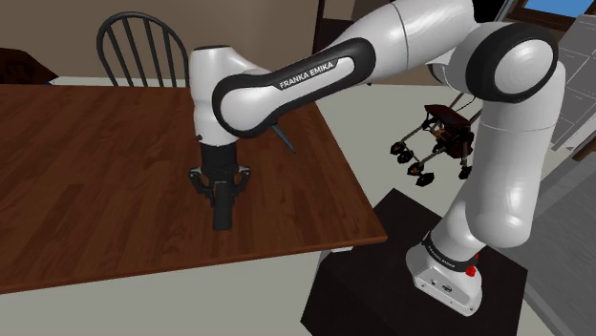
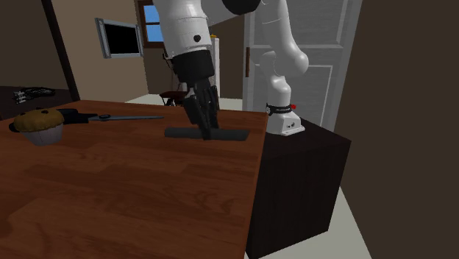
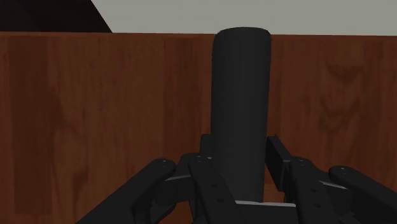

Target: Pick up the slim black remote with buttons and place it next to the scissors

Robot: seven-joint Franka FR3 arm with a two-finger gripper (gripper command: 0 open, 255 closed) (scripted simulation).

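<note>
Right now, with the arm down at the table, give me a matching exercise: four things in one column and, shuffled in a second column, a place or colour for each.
Things:
1. remote
2. scissors
3. muffin
4. chair

Descriptions:
A. standing beyond the table's far edge in the shoulder view
B. lying on the table between the gripper's fingers
C. flat on the table, right beside the muffin
D. brown top, pale wrapper

Pairs: 1-B, 2-C, 3-D, 4-A

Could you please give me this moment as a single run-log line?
phase: grasp | end effector: shut on remote | remote: lying on table | scissors: untouched, beside muffin
</note>
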